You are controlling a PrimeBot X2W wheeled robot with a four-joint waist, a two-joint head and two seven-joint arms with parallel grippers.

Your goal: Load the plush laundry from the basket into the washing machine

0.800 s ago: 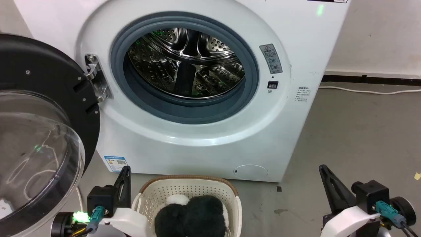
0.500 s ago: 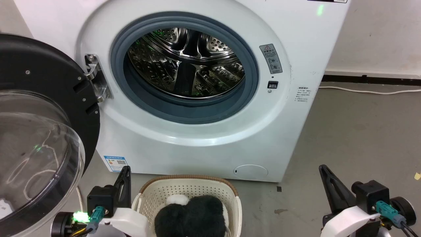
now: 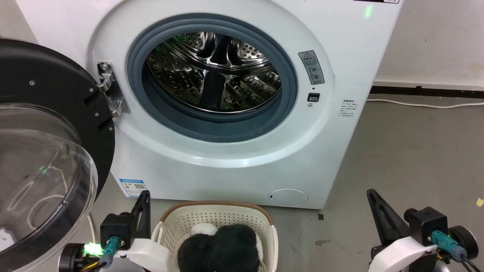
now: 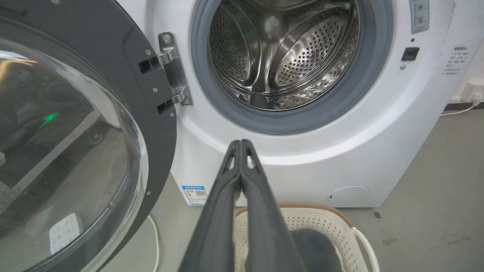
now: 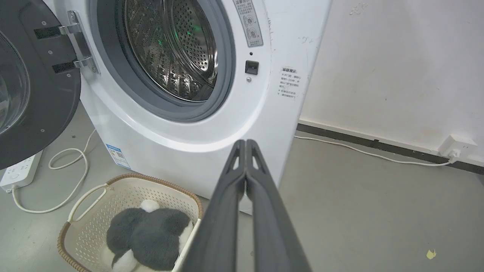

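Both the left gripper (image 4: pixel 240 143) and right gripper (image 5: pixel 245 142) have fingers pressed together. Plush laundry (image 3: pixel 221 247) lies in the basket (image 3: pixel 217 204) before the washing machine (image 3: pixel 227 166).

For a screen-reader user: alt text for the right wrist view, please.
A white washing machine stands with its door swung open. Before it, a basket holds black-and-white plush laundry; the shut right gripper points toward the machine.

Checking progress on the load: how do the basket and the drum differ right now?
The basket is cream plastic with a brown rim; the drum is shiny steel. The basket holds the plush laundry; the drum looks empty. The basket opens upward, the drum forward. Both are perforated.
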